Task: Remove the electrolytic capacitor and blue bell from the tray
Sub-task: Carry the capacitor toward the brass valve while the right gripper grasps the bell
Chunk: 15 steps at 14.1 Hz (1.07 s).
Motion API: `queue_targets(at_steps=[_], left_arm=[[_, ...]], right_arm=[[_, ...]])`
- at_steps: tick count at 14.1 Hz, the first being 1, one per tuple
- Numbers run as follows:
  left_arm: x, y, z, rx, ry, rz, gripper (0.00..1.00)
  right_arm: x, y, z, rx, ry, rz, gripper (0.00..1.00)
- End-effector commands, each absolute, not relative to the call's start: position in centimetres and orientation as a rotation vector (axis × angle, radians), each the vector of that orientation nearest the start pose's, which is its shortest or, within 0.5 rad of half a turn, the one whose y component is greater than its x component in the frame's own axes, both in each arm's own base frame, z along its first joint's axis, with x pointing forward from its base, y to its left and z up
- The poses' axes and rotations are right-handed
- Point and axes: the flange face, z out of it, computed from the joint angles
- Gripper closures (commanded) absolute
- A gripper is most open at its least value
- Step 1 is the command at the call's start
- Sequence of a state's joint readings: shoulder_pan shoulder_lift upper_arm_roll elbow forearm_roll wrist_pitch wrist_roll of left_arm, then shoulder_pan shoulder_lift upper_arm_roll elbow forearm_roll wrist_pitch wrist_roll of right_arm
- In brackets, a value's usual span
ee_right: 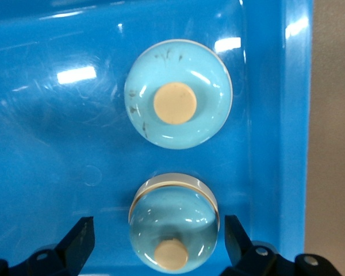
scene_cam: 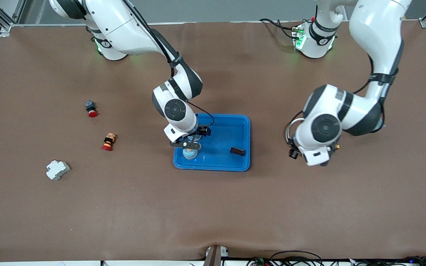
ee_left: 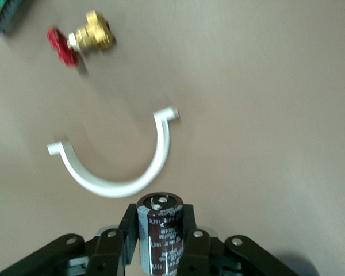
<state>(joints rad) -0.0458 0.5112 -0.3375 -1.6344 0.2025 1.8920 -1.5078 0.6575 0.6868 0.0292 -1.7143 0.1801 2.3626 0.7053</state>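
In the front view, the right gripper [scene_cam: 188, 145] is hanging over the lower left part of the blue tray [scene_cam: 243, 127] at frame centre, its fingers spread wide, with a light blue bell [scene_cam: 189, 153] showing just beneath it inside the tray. A small dark block [scene_cam: 237, 151] is lying in the tray's lower right part. The left gripper [scene_cam: 322, 161] is hovering over bare table at the right of the frame, hidden under its own wrist. At the left of the frame, a white block [scene_cam: 57, 169], a red and yellow button [scene_cam: 108, 142] and a red and black button [scene_cam: 91, 108] are sitting on the brown table [scene_cam: 213, 207].

In the left wrist view, the left gripper [ee_left: 159, 241] at bottom centre is pinching a dark capacitor [ee_left: 160, 233] upright between its fingers. A white half-ring clip [ee_left: 123, 161] is lying on the table at frame centre, and a brass valve with a red handle [ee_left: 83, 41] is resting at upper left.

In the right wrist view, the right gripper [ee_right: 159, 238] is standing spread along the bottom edge, its fingers [ee_right: 80, 238] flanking the bell [ee_right: 173, 221] without touching it. A second bell [ee_right: 178, 102] is sitting at upper centre on the tray [ee_right: 46, 144] floor.
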Motion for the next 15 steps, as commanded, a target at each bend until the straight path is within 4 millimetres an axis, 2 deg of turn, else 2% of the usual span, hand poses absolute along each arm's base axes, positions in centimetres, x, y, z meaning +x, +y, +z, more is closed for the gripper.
queue_targets(at_steps=[1,3,6,9,10,12,14,15], left_arm=[[62.4,-15.7,31.5,-2.554,-1.39,0.157,1.0],[63.4,-10.3,30.4,-2.575,-1.346,0.204,1.0],[64.3,-3.6,29.6,-2.63,-1.259,0.24,1.0],[64.9,0.7,28.3,-2.703,-1.186,0.252,1.0],[65.1,2.2,27.3,-2.711,-1.174,0.252,1.0],[65.4,4.2,25.9,-2.725,-1.108,0.196,1.0],[65.7,5.5,24.3,-2.753,-1.042,0.153,1.0],[65.7,6.0,24.3,-2.752,-1.045,0.149,1.0]], right_arm=[[50.9,42.6,18.2,-3.043,0.256,0.172,0.0],[50.7,42.6,18.0,-3.047,0.254,0.179,0.0],[50.6,42.5,17.9,-3.049,0.255,0.182,0.0],[50.4,42.4,17.6,-3.054,0.254,0.188,0.02],[50.4,42.4,17.6,-3.054,0.254,0.188,0.18],[50.4,42.4,17.6,-3.054,0.254,0.188,0.4],[50.5,42.3,17.6,-3.053,0.258,0.189,0.67],[50.4,42.3,17.6,-3.053,0.258,0.191,0.76]])
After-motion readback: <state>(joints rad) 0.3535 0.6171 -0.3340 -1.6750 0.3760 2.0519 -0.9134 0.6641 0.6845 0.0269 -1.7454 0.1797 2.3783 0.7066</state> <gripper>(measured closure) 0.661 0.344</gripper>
